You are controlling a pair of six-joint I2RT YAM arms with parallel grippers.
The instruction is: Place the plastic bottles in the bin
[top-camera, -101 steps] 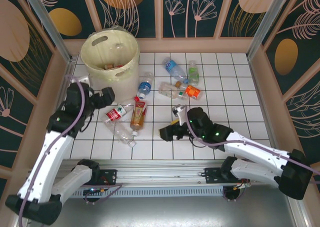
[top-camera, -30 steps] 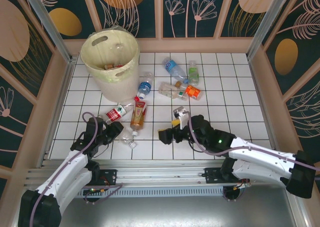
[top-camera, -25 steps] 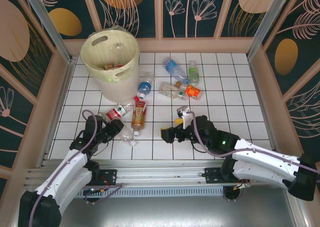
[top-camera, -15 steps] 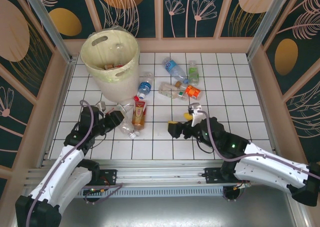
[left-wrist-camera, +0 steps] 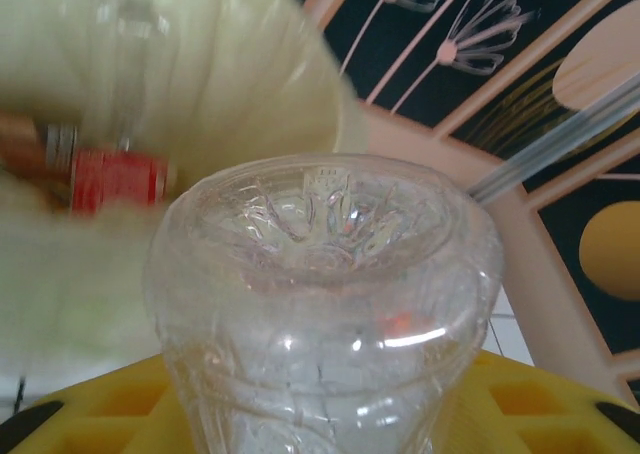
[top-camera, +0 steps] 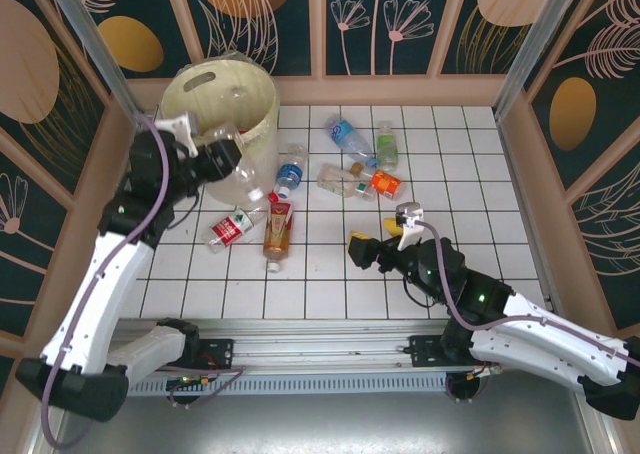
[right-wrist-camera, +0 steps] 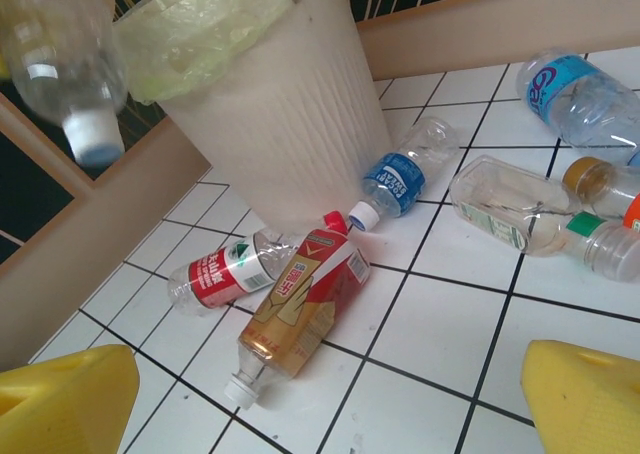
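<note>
Your left end effector (top-camera: 222,154) is clenched on a clear bottle (left-wrist-camera: 320,294) held at the rim of the bin (top-camera: 200,70). The bottle looks light, thin-walled and slick, so grip its body and clear that rim. Your right end effector (top-camera: 362,246) hangs released over the bench (top-camera: 460,174), where the other bottles (right-wrist-camera: 300,294) lie loose with open tiles between them.

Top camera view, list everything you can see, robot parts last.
bin: one, cream, clear liner, far left of the tiles
binned bottles: count unclear, one red label showing, inside bin
held bottle: one, clear, pale cap down, raised by the bin
loose bottles: at least seven, lying on tiles from beside the bin to mid-table: red-label, amber, blue-label, second blue-label, green-label, clear, orange-label
tiles: white, tabletop
left arm, right arm: white
left pincer: shut on held bottle
right pincer: open, yellow fingers, well above tiles
</note>
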